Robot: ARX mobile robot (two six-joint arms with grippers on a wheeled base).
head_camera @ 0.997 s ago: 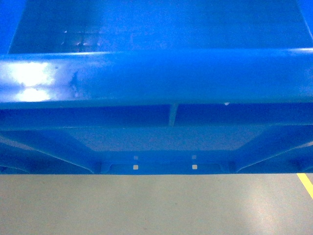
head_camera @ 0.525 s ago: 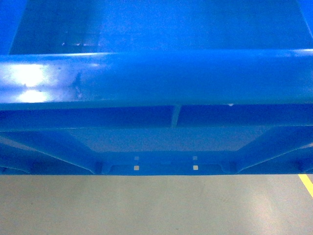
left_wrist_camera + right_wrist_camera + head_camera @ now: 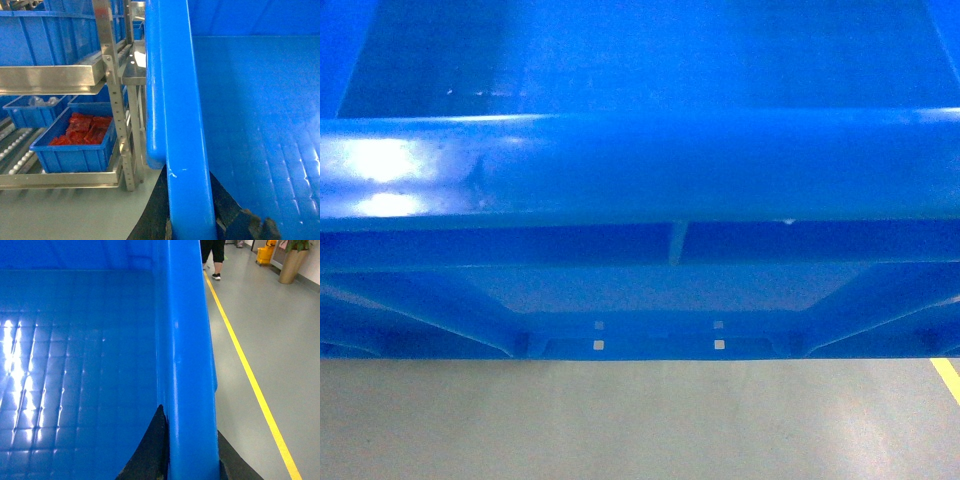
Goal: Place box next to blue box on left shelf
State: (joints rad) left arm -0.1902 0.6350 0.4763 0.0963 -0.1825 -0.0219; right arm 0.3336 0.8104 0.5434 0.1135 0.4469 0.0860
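Note:
The box [image 3: 640,160] is a large bright blue open crate that fills the head view, showing its thick near rim and ribbed outer wall. My left gripper [image 3: 190,212] is shut on the box's left rim [image 3: 175,100], one black finger [image 3: 155,210] outside and one inside. On the opposite rim [image 3: 187,340], my right gripper [image 3: 192,452] is shut in the same way. White rollers of the left shelf [image 3: 17,147] show at the far left edge. A smaller blue box [image 3: 30,112] stands behind them; I cannot tell whether it rests on them.
A steel rack [image 3: 117,100] stands close to the left of the box, holding blue trays, one with red packets [image 3: 80,132]. Grey floor [image 3: 640,420] lies below. On the right a yellow floor line [image 3: 250,375] runs away, with a person's legs [image 3: 214,255] and a planter [image 3: 295,260] far off.
In the head view the box's near rim sits slightly lower and the glare on it has shifted. Otherwise nothing differs.

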